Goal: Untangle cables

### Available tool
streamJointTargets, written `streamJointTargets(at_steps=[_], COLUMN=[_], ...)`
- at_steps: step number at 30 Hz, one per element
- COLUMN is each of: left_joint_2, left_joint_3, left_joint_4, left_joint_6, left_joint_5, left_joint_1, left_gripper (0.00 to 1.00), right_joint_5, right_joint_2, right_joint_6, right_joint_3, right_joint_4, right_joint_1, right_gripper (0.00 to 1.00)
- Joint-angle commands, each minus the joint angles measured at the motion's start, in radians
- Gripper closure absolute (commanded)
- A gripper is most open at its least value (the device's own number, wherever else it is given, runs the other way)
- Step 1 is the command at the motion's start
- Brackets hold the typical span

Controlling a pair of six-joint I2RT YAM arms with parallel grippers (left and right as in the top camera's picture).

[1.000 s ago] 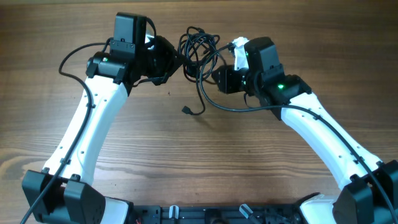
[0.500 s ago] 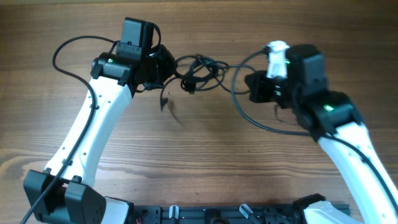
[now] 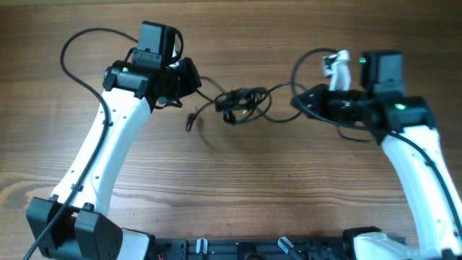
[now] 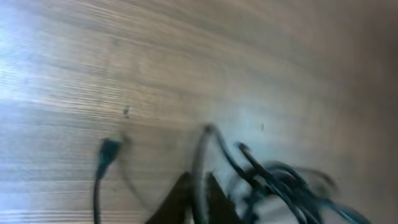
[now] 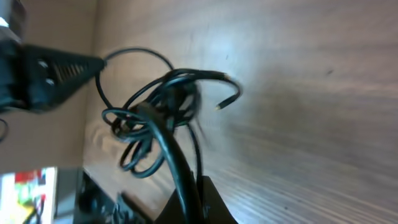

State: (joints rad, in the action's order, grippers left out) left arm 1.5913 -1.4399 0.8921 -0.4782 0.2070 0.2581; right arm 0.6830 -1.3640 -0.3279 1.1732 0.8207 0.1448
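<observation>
Thin black flexible cables (image 3: 240, 101) with small plugs hang above the brown wooden tabletop (image 3: 238, 188), bunched into one tight knot about midway between the two claws. The left claw (image 3: 195, 79) sits to the knot's left and a little farther up the tabletop. The right claw (image 3: 297, 103) sits to its right at about the same level. The bunch's long axis runs left-right, along the line joining the claws, with a strand leading out from each side to a claw. Right claw is clenched, and the right wrist view shows a thick strand running straight into its tips (image 5: 189, 208) from the knot (image 5: 158, 102). Left claw (image 4: 194, 202) looks pinched on a thin strand that rises between its tips; that view is blurred, so this is less sure. One loose plug end (image 3: 190, 123) lies just below the left claw, clearly nearer the left arm, and it also shows in the left wrist view (image 4: 109, 149), apart from the tangle (image 4: 273, 180). Judgement: any further pull apart should go along that left-right axis. The free plug is the left arm's to work, and the knot itself is about equally reachable from both.
</observation>
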Motion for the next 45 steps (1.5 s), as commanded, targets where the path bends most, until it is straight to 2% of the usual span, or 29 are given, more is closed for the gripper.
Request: streamJointTargets(at_steps=[1, 3, 4, 5, 7, 10, 11, 14, 17, 21, 23, 26, 29, 33, 35, 37, 39, 45], left_joint_2=[0.002, 0.002, 0.005, 0.011, 0.033, 0.111, 0.137, 0.179, 0.180, 0.182, 0.183, 0.216, 0.274, 0.343, 0.373, 0.401, 0.412, 0.474], left_joint_3=[0.001, 0.002, 0.003, 0.004, 0.006, 0.009, 0.009, 0.009, 0.009, 0.010, 0.013, 0.014, 0.014, 0.014, 0.014, 0.014, 0.014, 0.015], left_joint_4=[0.037, 0.050, 0.048, 0.048, 0.043, 0.040, 0.040, 0.012, -0.016, -0.008, -0.009, -0.020, -0.036, -0.082, -0.089, -0.093, -0.097, -0.126], left_joint_6=[0.216, 0.241, 0.240, 0.240, 0.240, 0.235, 0.227, 0.247, 0.327, 0.397, 0.431, 0.475, 0.475, 0.475, 0.474, 0.474, 0.474, 0.462], left_joint_5=[0.096, 0.095, 0.095, 0.095, 0.095, 0.097, 0.101, 0.169, 0.215, 0.216, 0.215, 0.179, 0.107, 0.094, 0.091, 0.090, 0.090, 0.091], left_joint_1=[0.037, 0.076, 0.088, 0.108, 0.142, 0.194, 0.205, 0.223, 0.241, 0.244, 0.245, 0.257, 0.278, 0.283, 0.283, 0.283, 0.283, 0.287], left_gripper=[0.56, 0.25, 0.16, 0.15, 0.18, 0.31, 0.32, 0.28, 0.28, 0.28, 0.22, 0.22, 0.27, 0.40, 0.43, 0.57, 0.62, 0.62], right_joint_5=[-0.116, -0.196, -0.219, -0.228, -0.230, -0.202, -0.183, -0.079, 0.048, 0.214, 0.253, 0.311, 0.314, 0.315, 0.341, 0.359, 0.398, 0.595], right_joint_2=[-0.082, -0.126, -0.144, -0.161, -0.208, -0.289, -0.306, -0.335, -0.368, -0.444, -0.475, -0.496, -0.496, -0.496, -0.496, -0.496, -0.496, -0.496], right_joint_6=[-0.013, -0.039, -0.043, -0.043, -0.042, -0.037, -0.031, 0.016, 0.066, 0.119, 0.138, 0.146, 0.147, 0.145, 0.146, 0.146, 0.150, 0.169], right_joint_3=[0.014, 0.014, 0.014, 0.014, 0.014, 0.014, 0.014, 0.014, 0.014, 0.014, 0.014, 0.014, 0.014, 0.014, 0.014, 0.014, 0.014, 0.014], right_joint_4=[0.016, 0.015, 0.013, 0.008, -0.012, -0.039, -0.051, -0.098, -0.124, -0.158, -0.167, -0.184, -0.185, -0.185, -0.192, -0.192, -0.196, -0.211], right_joint_1=[0.092, 0.114, 0.114, 0.113, 0.113, 0.113, 0.109, 0.066, 0.010, -0.041, -0.042, -0.042, -0.044, -0.056, -0.065, -0.076, -0.088, -0.120], right_gripper=[0.96, 0.96, 0.96, 0.96, 0.96, 0.96, 0.96, 0.96, 0.96, 0.96, 0.96, 0.96, 0.95, 0.96, 0.96, 0.96, 0.96, 0.96])
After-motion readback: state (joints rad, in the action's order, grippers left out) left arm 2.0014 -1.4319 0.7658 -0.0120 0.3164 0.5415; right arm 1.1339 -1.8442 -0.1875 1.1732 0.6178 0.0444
